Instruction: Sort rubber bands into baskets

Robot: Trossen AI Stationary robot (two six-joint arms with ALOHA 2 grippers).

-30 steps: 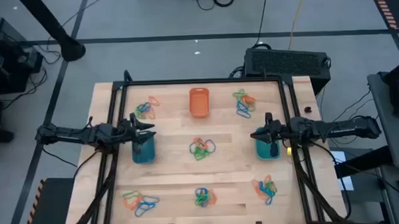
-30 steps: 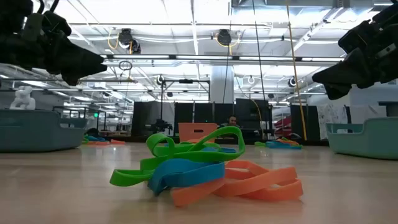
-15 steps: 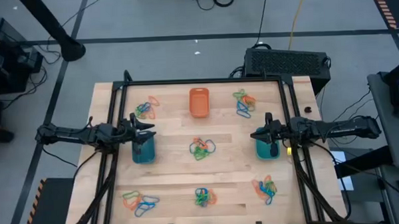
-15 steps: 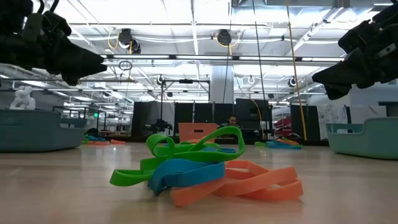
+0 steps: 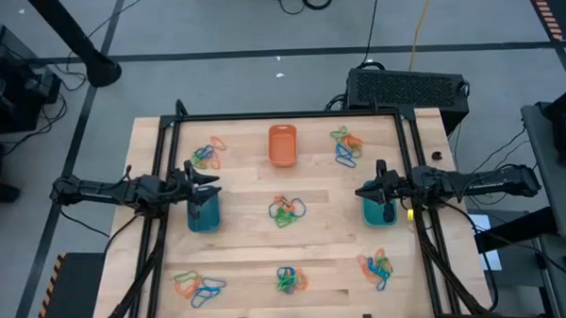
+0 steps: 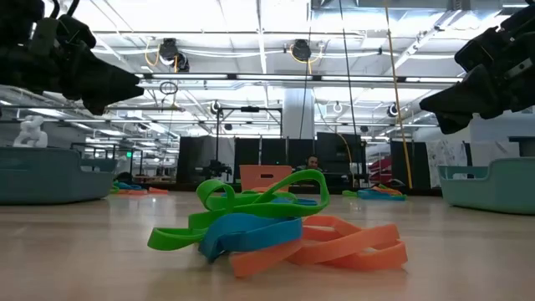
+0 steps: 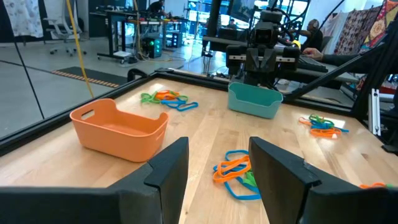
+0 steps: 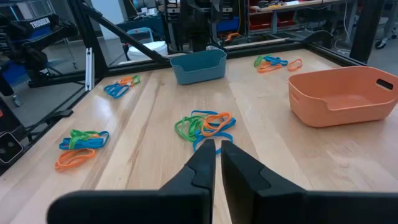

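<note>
- On the wooden table (image 5: 249,255), the centre pile of rubber bands (image 5: 286,211) serves as the landmark; it is a tangle of orange, green and blue loops lying flat on the bare wood.
- Left arm (image 5: 105,191) reaches in from the table's left edge, well apart from the centre pile; right arm (image 5: 473,183) reaches in from the opposite edge, likewise well apart.
- Left gripper (image 5: 211,187) hangs above the table with its fingers (image 7: 168,171) partly open and nothing between them; the centre pile lies on the wood ahead of the fingertips, not touched.
- Right gripper (image 5: 362,191) hangs on the far side of the centre pile, fingers (image 8: 202,165) pressed almost together with nothing pinched; the pile lies just beyond their tips, apart from them.
- Orange basket (image 5: 282,145) stands beyond the centre pile, toward the table's back edge.
- Blue basket (image 5: 204,214) stands left of the centre pile, just below the left gripper.
- Teal-green basket (image 5: 377,210) stands right of the centre pile, under the right gripper.
- Five smaller piles of bands ring the centre pile: back-left (image 5: 207,154), back-right (image 5: 345,145), front-left (image 5: 197,286), front-centre (image 5: 287,279), front-right (image 5: 376,267).
- From the low view, the nearest tangle (image 6: 276,230) shows green loops over blue and orange ones.
</note>
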